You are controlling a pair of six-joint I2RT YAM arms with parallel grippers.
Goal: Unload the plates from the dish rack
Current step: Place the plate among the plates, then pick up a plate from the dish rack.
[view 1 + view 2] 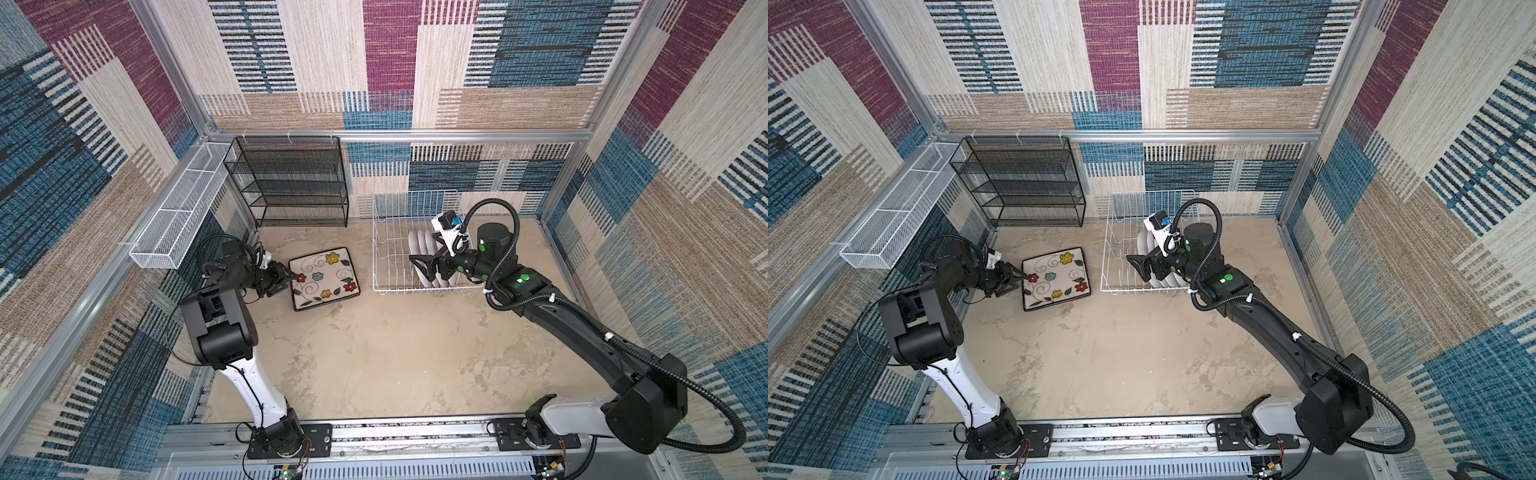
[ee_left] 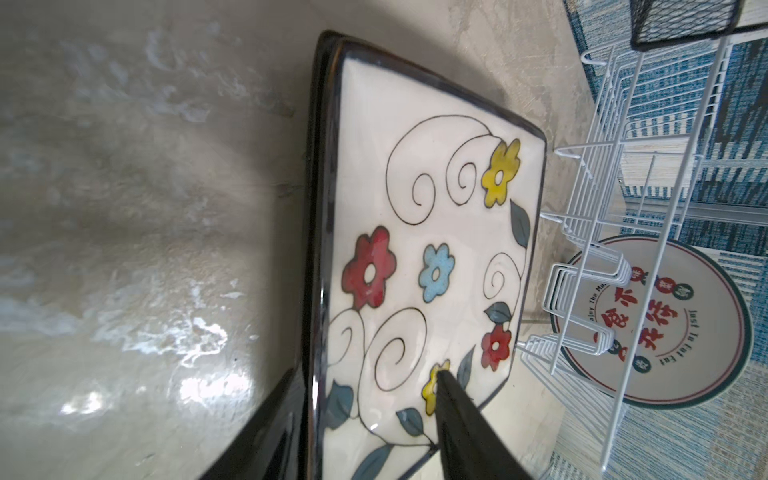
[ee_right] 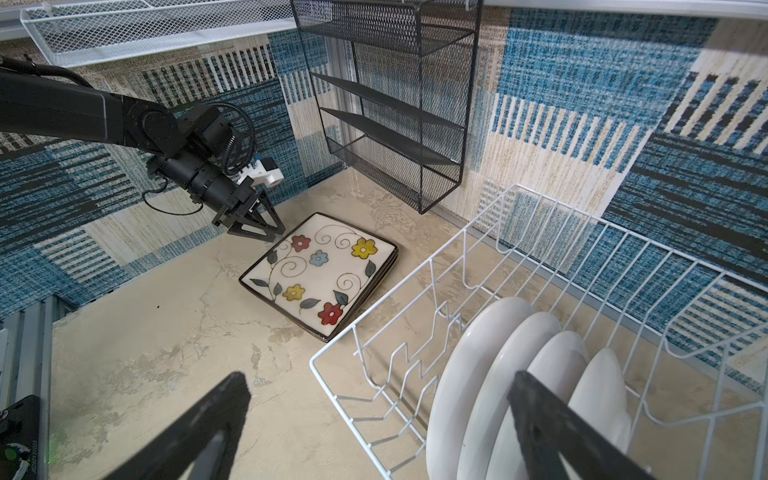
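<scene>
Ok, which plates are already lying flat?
The square flowered plates, stacked face up on the table by the left gripper; the round plates stand upright in the white rack.

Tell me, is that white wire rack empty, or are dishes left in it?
Not empty. The dish rack holds round plates standing on edge in a row; four show in the right wrist view.
</scene>
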